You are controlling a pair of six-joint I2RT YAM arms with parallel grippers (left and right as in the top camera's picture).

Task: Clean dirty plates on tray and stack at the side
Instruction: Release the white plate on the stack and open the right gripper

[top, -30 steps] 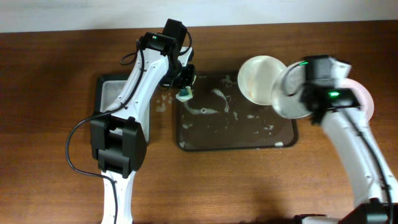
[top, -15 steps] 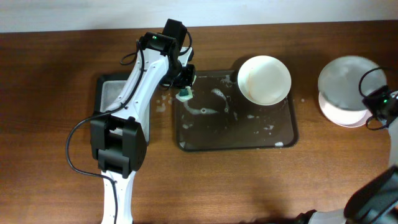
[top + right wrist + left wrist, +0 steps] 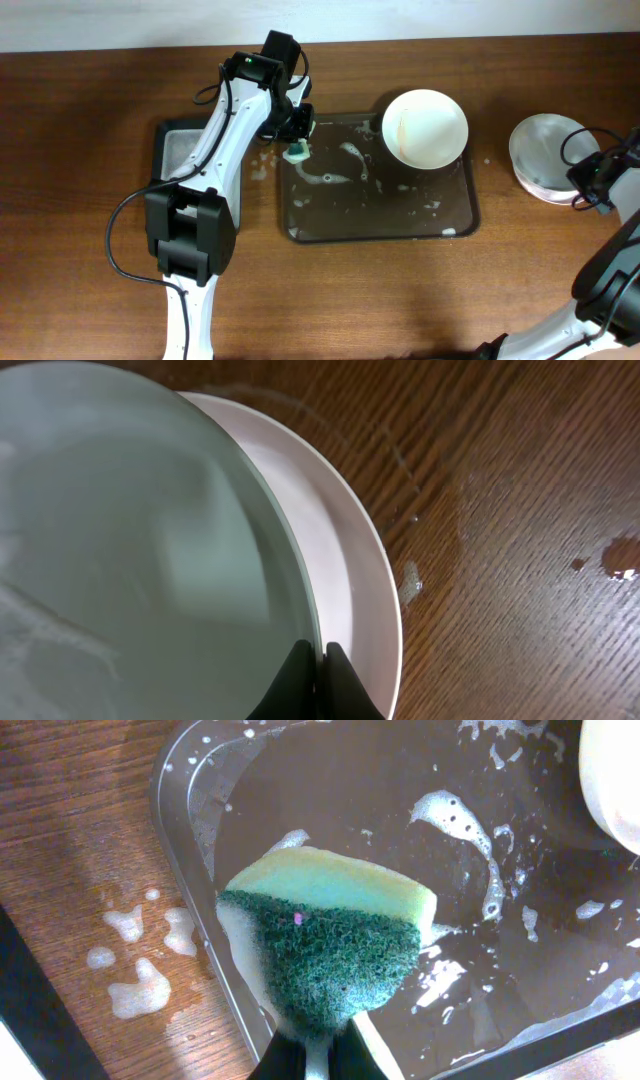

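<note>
The large dark tray point(image 3: 455, 222) holds one white plate point(image 3: 426, 128) with an orange-brown smear at its far right corner. My left gripper point(image 3: 297, 147) is shut on a green and yellow sponge point(image 3: 325, 935) over the tray's far left corner point(image 3: 190, 790). My right gripper point(image 3: 317, 655) is shut on the rim of a wet white plate point(image 3: 140, 550), held tilted just over another white plate point(image 3: 350, 575) on the table. In the overhead view that pair point(image 3: 545, 155) sits right of the tray, with the right gripper point(image 3: 588, 180) at its right edge.
A smaller narrow dark tray point(image 3: 172, 150) with grey soapy inside lies left of the big tray. Soap blobs point(image 3: 140, 985) lie on the wood between them. Foam streaks point(image 3: 355, 165) lie in the big tray. Water drops point(image 3: 618, 555) dot the table by the stack.
My right arm carried the wet plate from beside the tray out to the right and lowered it onto the plate on the table. The left arm and sponge stayed still.
</note>
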